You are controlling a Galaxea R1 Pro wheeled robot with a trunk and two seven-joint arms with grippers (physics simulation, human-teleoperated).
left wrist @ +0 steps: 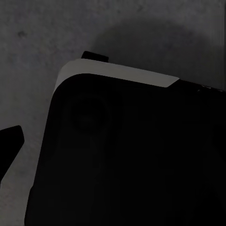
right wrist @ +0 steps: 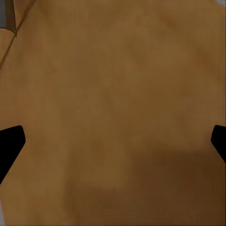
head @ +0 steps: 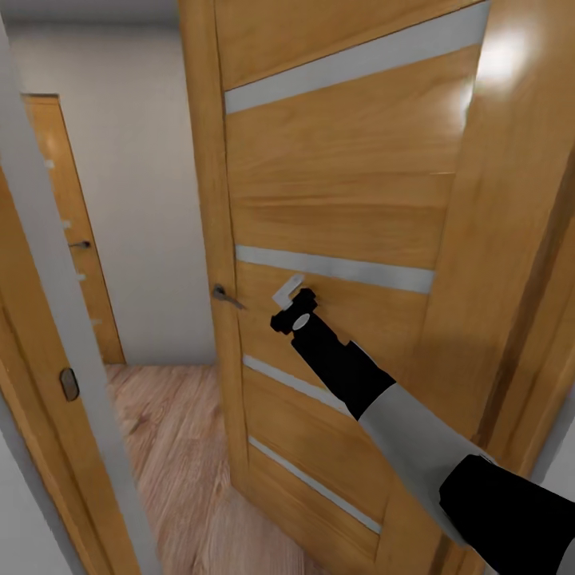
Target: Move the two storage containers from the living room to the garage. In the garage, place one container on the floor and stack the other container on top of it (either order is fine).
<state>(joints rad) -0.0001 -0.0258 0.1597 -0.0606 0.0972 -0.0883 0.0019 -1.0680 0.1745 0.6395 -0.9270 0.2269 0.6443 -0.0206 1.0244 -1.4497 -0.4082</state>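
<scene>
At hallway doorway: right gripper (head: 289, 297), jaws apart, empty, pressed close to honey-brown wooden door with grey glass strips (head: 343, 200). Left gripper state: cannot tell. Orange-red storage containers unseen, whereabouts unknown; transfer and stacking apparently pending.

No writing, label, brand mark or number can be read anywhere; the wooden door (head: 335, 208) carries plain pale strips only; the far door (head: 76, 231) likewise bears no sign.
</scene>
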